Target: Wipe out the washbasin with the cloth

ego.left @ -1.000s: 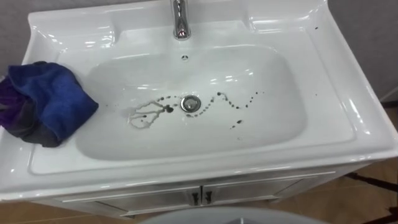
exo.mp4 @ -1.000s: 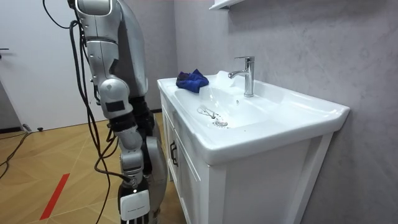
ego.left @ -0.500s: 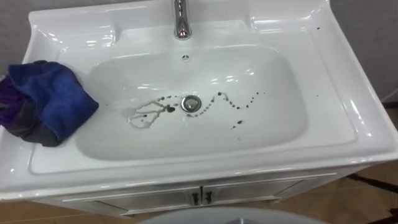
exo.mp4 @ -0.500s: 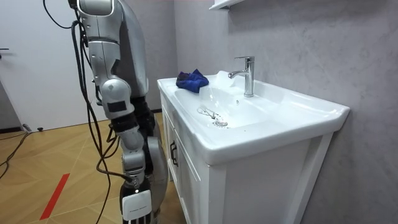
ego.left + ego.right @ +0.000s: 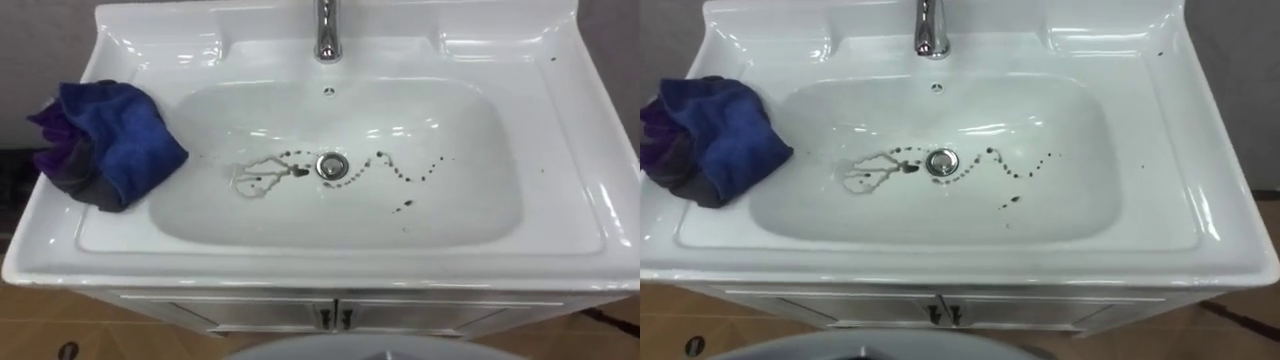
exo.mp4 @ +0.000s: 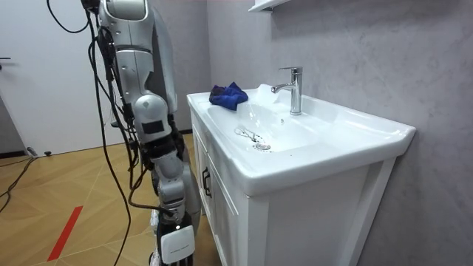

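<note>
The white basin lies right below me, with a trail of dark stains on both sides of its drain and a thin wet outline left of the drain. A crumpled blue cloth rests on the basin's left rim, touched by neither hand. In the room view I stand upright at the front of the basin cabinet, and the cloth sits at its far end. My right hand hangs low beside the cabinet, well below the basin.
A chrome faucet stands at the middle of the back rim. Cabinet doors with small dark handles are under the basin. A grey wall backs the basin, with a shelf above. The wooden floor carries a red line.
The eye views have shifted, so the basin now sits further right and squarer in view. In the room view I have moved closer to the cabinet. The cloth and stains are unchanged.
</note>
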